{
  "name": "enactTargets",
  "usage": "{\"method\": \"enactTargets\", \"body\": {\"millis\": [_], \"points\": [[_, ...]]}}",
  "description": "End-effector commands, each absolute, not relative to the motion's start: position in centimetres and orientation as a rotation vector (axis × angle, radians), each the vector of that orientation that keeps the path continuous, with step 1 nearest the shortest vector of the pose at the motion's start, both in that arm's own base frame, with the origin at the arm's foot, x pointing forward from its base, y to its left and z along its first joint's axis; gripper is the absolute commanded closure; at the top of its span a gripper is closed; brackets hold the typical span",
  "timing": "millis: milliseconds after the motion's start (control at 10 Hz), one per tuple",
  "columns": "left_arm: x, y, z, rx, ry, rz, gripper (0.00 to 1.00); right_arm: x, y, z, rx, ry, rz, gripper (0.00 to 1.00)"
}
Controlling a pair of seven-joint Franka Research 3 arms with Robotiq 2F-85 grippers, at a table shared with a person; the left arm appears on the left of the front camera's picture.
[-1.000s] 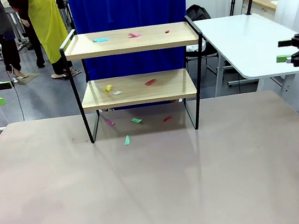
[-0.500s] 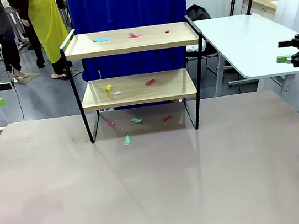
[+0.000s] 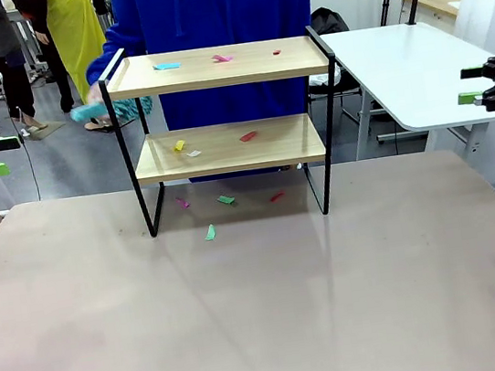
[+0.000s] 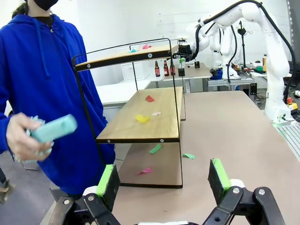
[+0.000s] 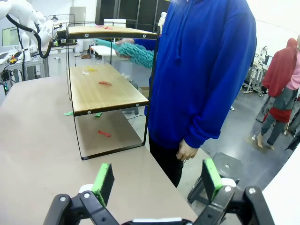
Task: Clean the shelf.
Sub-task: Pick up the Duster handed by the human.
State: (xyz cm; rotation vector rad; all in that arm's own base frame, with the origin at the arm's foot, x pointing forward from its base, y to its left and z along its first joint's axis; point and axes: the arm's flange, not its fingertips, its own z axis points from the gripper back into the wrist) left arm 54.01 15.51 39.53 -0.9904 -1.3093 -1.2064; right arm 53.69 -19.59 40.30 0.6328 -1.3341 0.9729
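While both arms are waiting at the sides, the cleaning is only just beginning, as I judge it. The left gripper [image 4: 164, 180] is holding its green pads wide apart with nothing between them, and the right gripper [image 5: 157, 179] is doing the same. Each is hanging off its own side of the table [image 3: 268, 330], well apart from the shelf [image 3: 216, 156].

Farther in, loose paper scraps [image 3: 210, 233] are lying on the tabletop between the shelf's legs and just in front of them. The shelf is standing upright at the far middle of the table, and more scraps are resting on both its boards.

Behind it, a person [image 3: 213, 6] in a blue hoodie is holding a teal duster [image 3: 106, 110] just beside the shelf's left end, about level with the gap between the boards. No scrap looks swept yet. The next move is probably calling for the duster to go along a board and push the scraps off, with the grippers keeping clear of the sweep.

Compared with a second ago, the duster is newly showing at the shelf's left end and the person's arm is reaching out toward it. The shelf, the scraps and both grippers are sitting where they were.
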Motion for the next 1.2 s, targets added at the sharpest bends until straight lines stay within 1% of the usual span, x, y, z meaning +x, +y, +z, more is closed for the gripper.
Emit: {"method": "enactTargets", "body": {"millis": [0,1100], "points": [[54.02,15.50,39.81,-0.983,-1.311,-1.210,0.00,53.74,-19.43,40.47,0.633,-1.336,0.977,0.00],[54.02,15.50,39.81,-0.983,-1.311,-1.210,0.00,53.74,-19.43,40.47,0.633,-1.336,0.977,0.00]]}}
